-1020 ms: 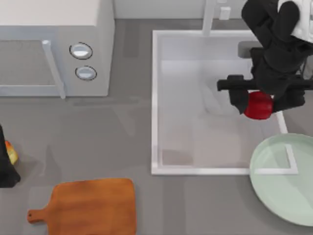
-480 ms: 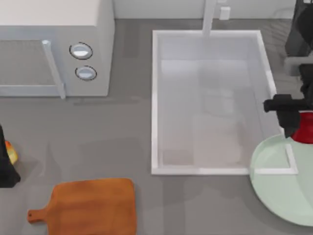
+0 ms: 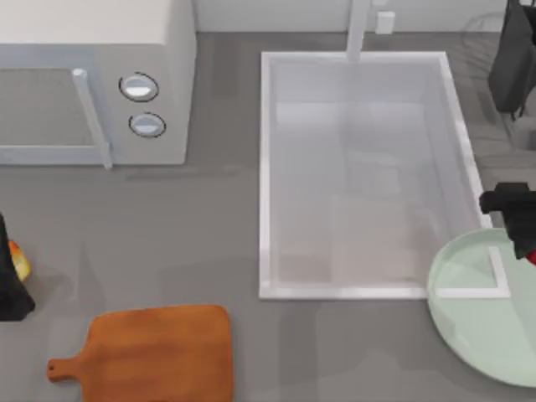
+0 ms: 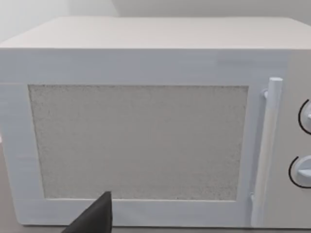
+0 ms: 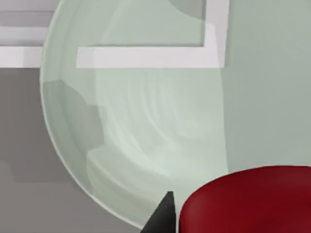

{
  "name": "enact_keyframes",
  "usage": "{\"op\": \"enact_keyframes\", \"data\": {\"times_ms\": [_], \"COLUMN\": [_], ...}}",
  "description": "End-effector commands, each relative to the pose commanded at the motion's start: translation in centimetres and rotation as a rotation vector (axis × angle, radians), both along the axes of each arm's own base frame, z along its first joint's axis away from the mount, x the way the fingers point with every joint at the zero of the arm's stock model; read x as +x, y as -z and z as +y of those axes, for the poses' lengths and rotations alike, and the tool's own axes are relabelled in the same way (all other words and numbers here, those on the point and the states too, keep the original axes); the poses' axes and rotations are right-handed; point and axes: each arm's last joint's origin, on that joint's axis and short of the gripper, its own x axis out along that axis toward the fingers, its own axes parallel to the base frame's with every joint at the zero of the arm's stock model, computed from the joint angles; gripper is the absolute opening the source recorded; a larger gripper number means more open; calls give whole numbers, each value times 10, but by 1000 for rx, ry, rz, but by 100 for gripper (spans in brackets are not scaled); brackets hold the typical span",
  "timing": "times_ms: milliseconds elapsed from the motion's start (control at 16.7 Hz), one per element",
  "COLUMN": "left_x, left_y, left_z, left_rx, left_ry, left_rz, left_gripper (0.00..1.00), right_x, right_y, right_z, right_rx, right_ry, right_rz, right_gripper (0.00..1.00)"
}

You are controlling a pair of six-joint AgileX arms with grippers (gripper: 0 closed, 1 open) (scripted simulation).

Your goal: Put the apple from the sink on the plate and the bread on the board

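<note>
In the right wrist view, the glossy red apple (image 5: 248, 201) hangs close above the pale green plate (image 5: 160, 126), with one dark fingertip (image 5: 163, 216) beside it. My right gripper (image 3: 521, 239) is at the top view's right edge, shut on the apple, over the far rim of the plate (image 3: 477, 318) where it overlaps the white sink's (image 3: 266, 167) corner. The sink basin holds nothing. The yellow bread (image 3: 19, 265) shows at the left edge, partly hidden by my left arm (image 3: 8, 289). The wooden board (image 3: 159, 352) lies bare at the front left.
A white microwave (image 3: 92, 84) stands at the back left, and the left wrist view looks at its door (image 4: 141, 141) from close by. A white tap (image 3: 358, 29) rises behind the sink. Bare grey counter runs between the board and the sink.
My right gripper has carried the apple out of the sink, rightward and toward the front, to over the plate's rim. The left arm and the bread have not moved.
</note>
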Motion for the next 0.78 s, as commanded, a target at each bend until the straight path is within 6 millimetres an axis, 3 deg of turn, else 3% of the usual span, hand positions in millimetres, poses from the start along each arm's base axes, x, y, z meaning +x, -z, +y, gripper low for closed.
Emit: {"op": "enact_keyframes", "data": {"times_ms": [180, 780], "left_x": [0, 0], "left_y": [0, 0], "left_z": [0, 0], "left_rx": [0, 0], "left_ry": [0, 0], "left_rz": [0, 0], "left_gripper": [100, 100], "right_x": [0, 0], "right_y": [0, 0], "right_z": [0, 0], "right_rx": [0, 0], "right_ry": [0, 0], "right_rz": [0, 0], "right_gripper": [0, 75]}}
